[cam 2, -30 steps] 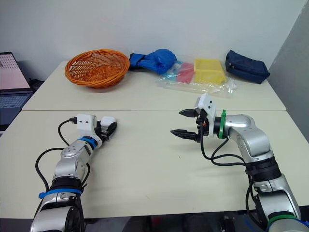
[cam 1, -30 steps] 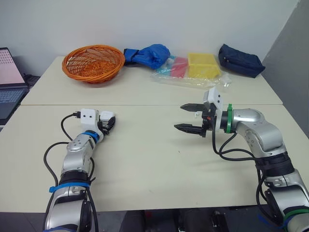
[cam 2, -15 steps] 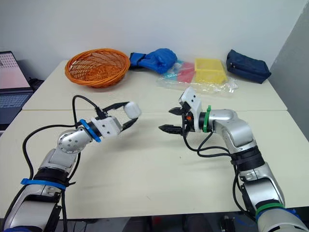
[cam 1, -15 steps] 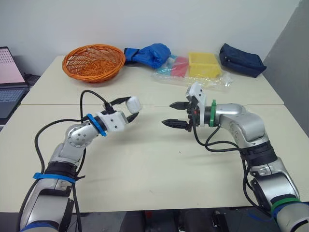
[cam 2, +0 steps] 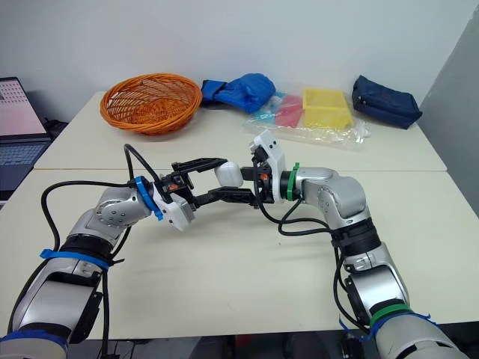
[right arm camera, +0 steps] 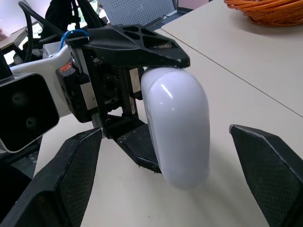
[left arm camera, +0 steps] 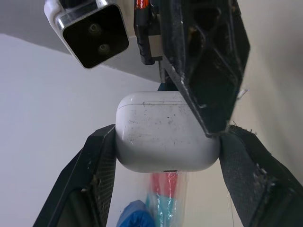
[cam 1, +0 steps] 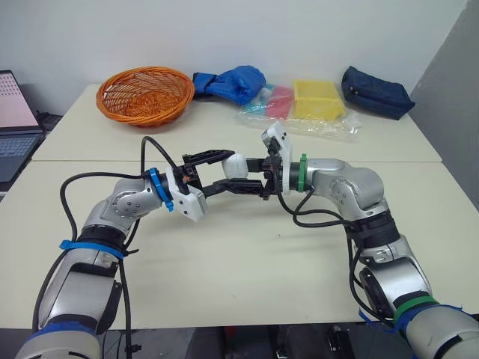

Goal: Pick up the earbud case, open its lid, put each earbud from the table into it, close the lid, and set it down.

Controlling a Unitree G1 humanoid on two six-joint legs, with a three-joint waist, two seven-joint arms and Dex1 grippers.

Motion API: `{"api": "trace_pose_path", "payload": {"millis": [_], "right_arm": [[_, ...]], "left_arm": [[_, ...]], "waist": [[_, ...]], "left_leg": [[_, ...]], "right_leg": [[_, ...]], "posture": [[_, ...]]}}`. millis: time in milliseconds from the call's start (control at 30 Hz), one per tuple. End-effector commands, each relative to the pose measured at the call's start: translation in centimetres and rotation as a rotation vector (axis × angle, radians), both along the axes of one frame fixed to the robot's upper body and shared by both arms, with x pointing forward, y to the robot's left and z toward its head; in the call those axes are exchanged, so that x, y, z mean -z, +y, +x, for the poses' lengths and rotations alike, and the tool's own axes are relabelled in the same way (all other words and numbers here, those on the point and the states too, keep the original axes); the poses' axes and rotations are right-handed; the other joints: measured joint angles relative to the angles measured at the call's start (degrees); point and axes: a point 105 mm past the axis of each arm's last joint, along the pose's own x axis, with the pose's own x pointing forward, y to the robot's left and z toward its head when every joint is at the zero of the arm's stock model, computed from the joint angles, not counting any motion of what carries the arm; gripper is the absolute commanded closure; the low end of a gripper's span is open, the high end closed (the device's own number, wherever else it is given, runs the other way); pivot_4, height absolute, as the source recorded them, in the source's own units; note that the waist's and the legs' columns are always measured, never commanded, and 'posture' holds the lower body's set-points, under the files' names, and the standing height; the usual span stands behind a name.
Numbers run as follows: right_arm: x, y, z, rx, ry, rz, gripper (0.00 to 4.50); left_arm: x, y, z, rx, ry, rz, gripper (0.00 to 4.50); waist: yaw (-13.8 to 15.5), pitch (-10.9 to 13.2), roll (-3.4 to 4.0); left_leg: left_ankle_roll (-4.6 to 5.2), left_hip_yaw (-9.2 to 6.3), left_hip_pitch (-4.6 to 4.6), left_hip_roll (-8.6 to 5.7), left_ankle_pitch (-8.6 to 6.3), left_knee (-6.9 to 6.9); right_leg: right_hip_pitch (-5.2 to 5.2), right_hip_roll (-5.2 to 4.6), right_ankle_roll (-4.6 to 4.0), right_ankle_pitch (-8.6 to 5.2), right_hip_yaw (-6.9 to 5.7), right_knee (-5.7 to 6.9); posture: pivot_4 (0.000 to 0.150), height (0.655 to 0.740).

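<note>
White rounded plastic earbud case [cam 1: 235, 166], lid shut, sat pinched between left gripper's [left arm camera: 166, 142] two black fingers, above beige table [cam 1: 224, 254]. Right gripper [right arm camera: 165, 132] jaws spread wide, flanking the case. Both forearms reached inward, grippers tip to tip.

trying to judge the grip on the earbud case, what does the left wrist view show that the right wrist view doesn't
Left wrist view: the lid seam and scuff marks on the earbud case, clamped between the fingers of the left gripper, with red and teal packets beyond. Right wrist view: the orange basket, the table with its seam, and the right gripper open, its fingers standing clear on either side of the case. Both: the case in the left gripper's hold.
</note>
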Motion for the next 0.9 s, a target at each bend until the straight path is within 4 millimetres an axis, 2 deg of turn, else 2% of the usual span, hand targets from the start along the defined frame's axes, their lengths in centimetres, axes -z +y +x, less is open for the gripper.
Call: {"api": "trace_pose_path", "payload": {"millis": [33,267,300,400,633,900], "right_arm": [[-2.44,0.43,-0.42,-0.017,-0.017,0.094,0.0],[-2.26,0.55,0.02,0.017,-0.003,0.106,0.0],[-2.22,0.56,0.08,0.022,-0.004,0.105,0.18],[-2.19,0.6,0.14,0.022,-0.007,0.102,0.88],[-1.91,0.52,0.5,0.023,-0.04,0.066,3.44],[-1.57,0.46,0.06,-0.006,-0.034,0.052,3.53]], "left_arm": [[-1.39,-0.34,-0.21,0.036,-0.049,-0.019,1.73],[-1.5,-0.64,0.02,0.039,-0.048,-0.023,1.73],[-1.49,-0.67,-0.04,0.042,-0.049,-0.024,1.73],[-1.46,-0.73,-0.07,0.046,-0.047,-0.022,1.73],[-1.63,-0.94,0.04,0.048,-0.048,-0.028,1.73],[-1.6,-1.01,-0.11,0.058,-0.048,-0.031,1.73]], "waist": [[0.0,0.0,0.0],[-0.03,0.0,0.0],[-0.03,0.0,0.0],[-0.03,0.0,0.0],[-0.05,0.0,0.0],[-0.02,0.0,0.0]], "left_leg": [[0.0,0.0,0.0,0.0,0.0,0.0],[0.0,0.01,0.0,0.01,0.0,0.01],[0.0,0.01,0.0,0.01,0.0,0.01],[0.0,0.01,0.0,0.01,0.0,0.01],[0.0,0.02,0.01,0.0,0.0,0.01],[0.0,0.01,0.01,0.01,0.0,0.01]], "right_leg": [[0.0,0.01,0.0,0.0,-0.01,0.0],[0.0,0.02,0.0,0.0,-0.03,0.0],[0.0,0.02,0.0,0.0,-0.03,0.0],[0.0,0.02,0.0,0.0,-0.03,0.0],[0.0,0.03,0.0,0.0,-0.03,0.01],[0.0,0.03,0.0,0.0,-0.04,0.01]], "posture": [[0.15,0.74],[0.15,0.74],[0.15,0.74],[0.15,0.74],[0.15,0.74],[0.15,0.74]]}}
